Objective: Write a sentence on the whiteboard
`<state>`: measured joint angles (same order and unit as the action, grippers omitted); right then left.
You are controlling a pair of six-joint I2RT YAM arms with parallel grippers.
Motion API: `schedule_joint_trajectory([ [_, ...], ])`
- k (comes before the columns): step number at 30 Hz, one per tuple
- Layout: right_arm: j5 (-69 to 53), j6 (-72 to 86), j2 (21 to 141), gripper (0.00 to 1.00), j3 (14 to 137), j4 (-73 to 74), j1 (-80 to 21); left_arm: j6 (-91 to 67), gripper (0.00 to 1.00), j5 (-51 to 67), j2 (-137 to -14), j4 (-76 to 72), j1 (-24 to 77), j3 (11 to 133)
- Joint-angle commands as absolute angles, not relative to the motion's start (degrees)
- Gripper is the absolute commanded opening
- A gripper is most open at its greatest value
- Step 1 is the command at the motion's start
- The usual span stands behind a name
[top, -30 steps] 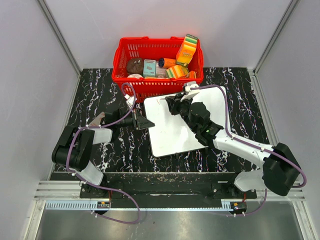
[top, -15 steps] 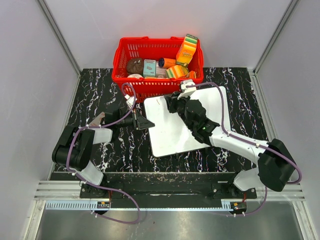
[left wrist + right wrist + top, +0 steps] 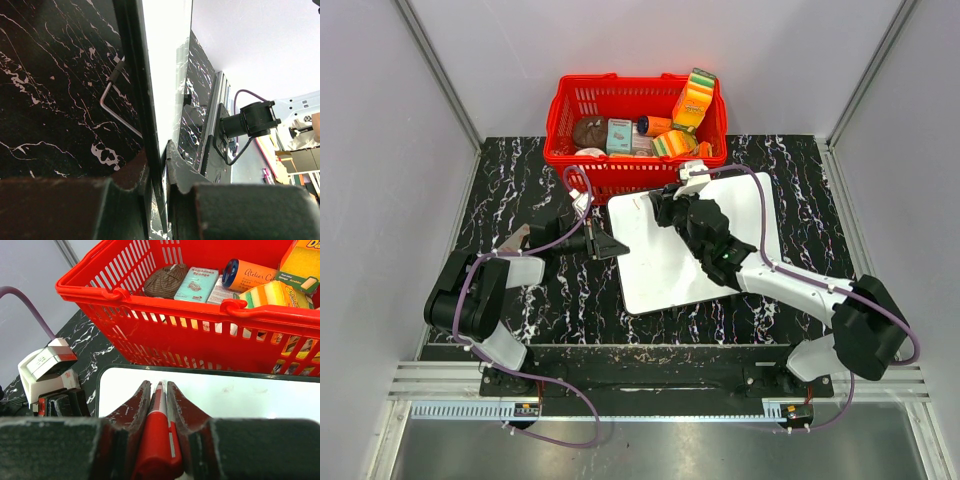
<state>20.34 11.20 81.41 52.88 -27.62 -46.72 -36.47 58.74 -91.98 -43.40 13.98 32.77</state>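
- Left gripper [image 3: 607, 244] pinches the whiteboard [image 3: 665, 270] by its left edge, presumably steadying it against pen pressure.
- Right gripper [image 3: 159, 389] clamps a red marker [image 3: 159, 415] (tip near the far-left corner) — a natural starting place.

Flat white rectangular whiteboard [image 3: 665, 270] lies mid-frame on black marbled bench [image 3: 520, 190], below red plastic basket [image 3: 610, 172]. Left hand [image 3: 611, 246] meets its left edge; right hand [image 3: 656, 206] is over its upper-left corner.

One whiteboard [image 3: 665, 265], one red basket [image 3: 570, 112], one red marker [image 3: 157, 437], one left claw [image 3: 160, 150], one right claw [image 3: 158, 385].
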Motion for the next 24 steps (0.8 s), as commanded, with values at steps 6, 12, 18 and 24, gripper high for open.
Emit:
schedule_joint_trajectory([
  [6,21.01,12.74,79.72,0.0,51.77,-27.95,-47.2,-30.5,0.0,58.97,-92.9,-45.35,15.2,33.31],
  [12,19.95,13.89,78.93,0.0,50.1,-27.07,-47.2,-30.5,0.0,58.89,-92.9,-45.44,15.12,33.31],
  [18,19.25,15.12,78.4,0.0,48.87,-26.98,-47.2,-30.5,0.0,58.89,-92.99,-45.44,15.12,33.31],
  [24,18.37,16.08,78.22,0.0,48.25,-26.28,-47.2,-30.5,0.0,58.97,-92.99,-45.44,15.12,33.4],
])
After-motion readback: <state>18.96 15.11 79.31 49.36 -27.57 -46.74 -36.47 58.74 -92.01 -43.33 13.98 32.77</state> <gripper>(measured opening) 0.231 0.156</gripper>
